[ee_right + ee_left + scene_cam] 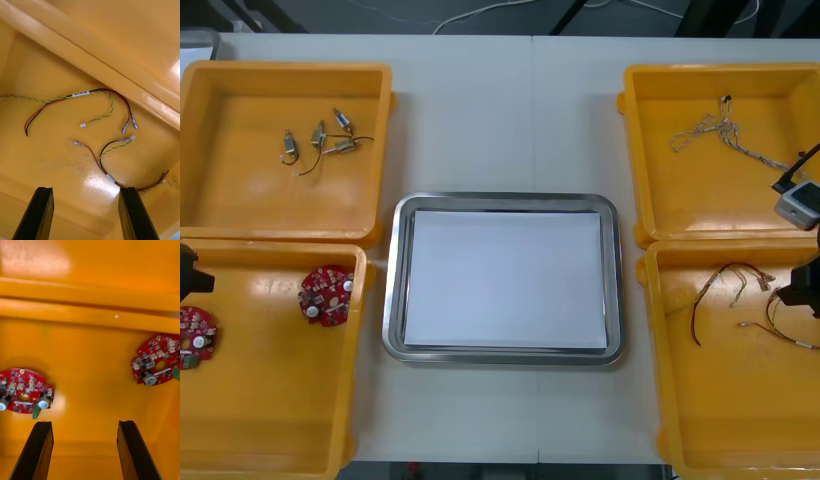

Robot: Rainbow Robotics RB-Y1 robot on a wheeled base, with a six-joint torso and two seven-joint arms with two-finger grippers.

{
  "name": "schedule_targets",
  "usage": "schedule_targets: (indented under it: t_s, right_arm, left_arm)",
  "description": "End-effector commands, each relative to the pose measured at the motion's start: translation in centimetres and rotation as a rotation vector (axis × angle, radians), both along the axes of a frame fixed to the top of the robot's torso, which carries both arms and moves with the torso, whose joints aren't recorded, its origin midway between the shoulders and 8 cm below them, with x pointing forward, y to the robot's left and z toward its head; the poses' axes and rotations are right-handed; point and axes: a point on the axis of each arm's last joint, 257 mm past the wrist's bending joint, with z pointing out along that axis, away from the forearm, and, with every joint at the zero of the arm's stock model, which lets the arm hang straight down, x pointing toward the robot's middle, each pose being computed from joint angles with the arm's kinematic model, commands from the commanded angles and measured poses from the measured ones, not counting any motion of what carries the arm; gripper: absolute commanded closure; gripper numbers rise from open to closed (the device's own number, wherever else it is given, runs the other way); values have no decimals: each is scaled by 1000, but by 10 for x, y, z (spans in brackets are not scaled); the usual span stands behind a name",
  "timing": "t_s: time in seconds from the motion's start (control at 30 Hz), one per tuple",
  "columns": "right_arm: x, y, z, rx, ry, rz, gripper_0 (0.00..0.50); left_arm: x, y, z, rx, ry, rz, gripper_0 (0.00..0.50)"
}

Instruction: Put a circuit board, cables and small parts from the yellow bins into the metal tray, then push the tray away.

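My left gripper [85, 450] hangs open over the near left yellow bin [270, 400]; it shows at the table's left edge [188, 272]. Two round red circuit boards lie there, one [24, 395] beyond the left finger and one [157, 360] farther off past the right finger. The same boards [326, 295] [195, 335] lie apart on the bin floor. My right gripper [86, 213] [802, 288] stands open over the near right bin [740, 420]. Red and yellow cables [93, 93] [108, 161] lie loose just beyond its fingertips, untouched. The metal tray [392, 275], white inside, holds nothing.
The far left bin [240, 200] holds several small metal parts [320, 140]. In the far right bin [700, 210] lies a twisted blue and white cable [725, 135]. The bins' raised walls flank the tray on both sides.
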Motion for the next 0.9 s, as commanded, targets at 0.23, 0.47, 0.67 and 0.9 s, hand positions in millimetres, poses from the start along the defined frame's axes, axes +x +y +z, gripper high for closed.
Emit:
schedule_targets:
  t_s: [0.23,0.47,0.67,0.9]
  right_arm:
    - [-3,-51,-8,-104,1,195,0]
    - [-3,-68,-17,-146,-7,298,0]
    - [-2,-76,-25,-195,-32,398,0]
    - [0,-89,-36,-243,-54,472,0]
  left_arm:
    - [-35,43,-9,176,-39,-163,0]
    - [-40,51,-20,197,-79,-181,0]
    - [-37,52,-33,191,-140,-172,0]
    - [-37,55,-46,149,-165,-120,0]
